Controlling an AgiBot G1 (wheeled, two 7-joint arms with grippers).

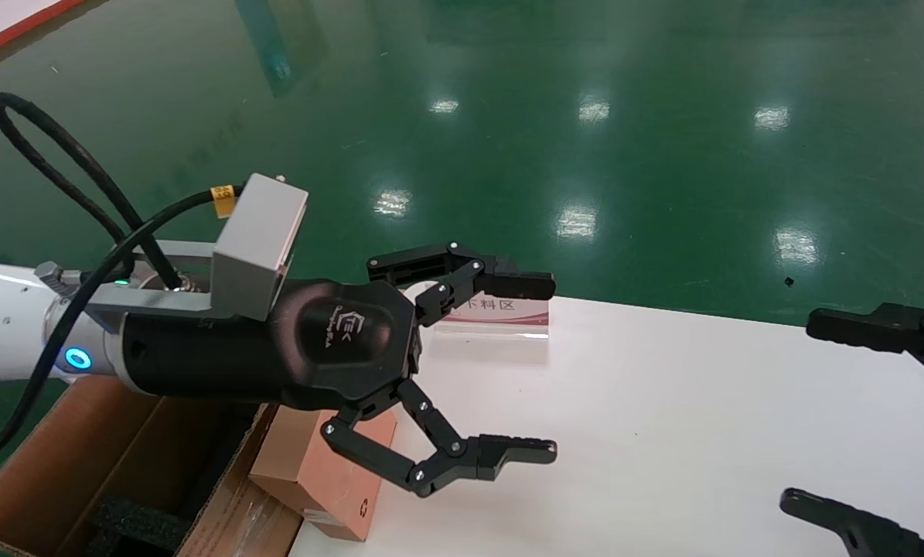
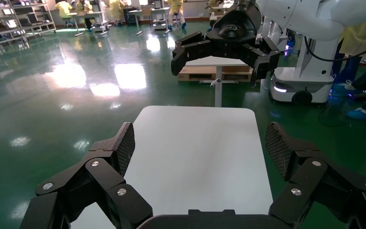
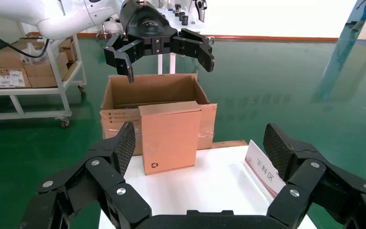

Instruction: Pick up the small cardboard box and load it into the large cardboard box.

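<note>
The small cardboard box (image 1: 318, 472) (image 3: 170, 137), salmon-brown with a black recycling mark, stands upright at the white table's (image 1: 663, 433) left edge. Right beside it, off the table, sits the large cardboard box (image 1: 75, 464) (image 3: 152, 93), open, with black foam inside. My left gripper (image 1: 543, 367) (image 2: 201, 143) hovers open above the small box, touching nothing, its fingers pointing across the table. It also shows in the right wrist view as the left gripper (image 3: 159, 45) above the large carton. My right gripper (image 1: 806, 414) (image 3: 200, 143) is open over the table's right side, facing the small box from a distance.
A small sign (image 1: 500, 311) (image 3: 265, 169) with a red stripe stands on the table's far edge. Glossy green floor (image 1: 585, 116) surrounds the table. A trolley with cartons (image 3: 9, 71) stands behind the large box.
</note>
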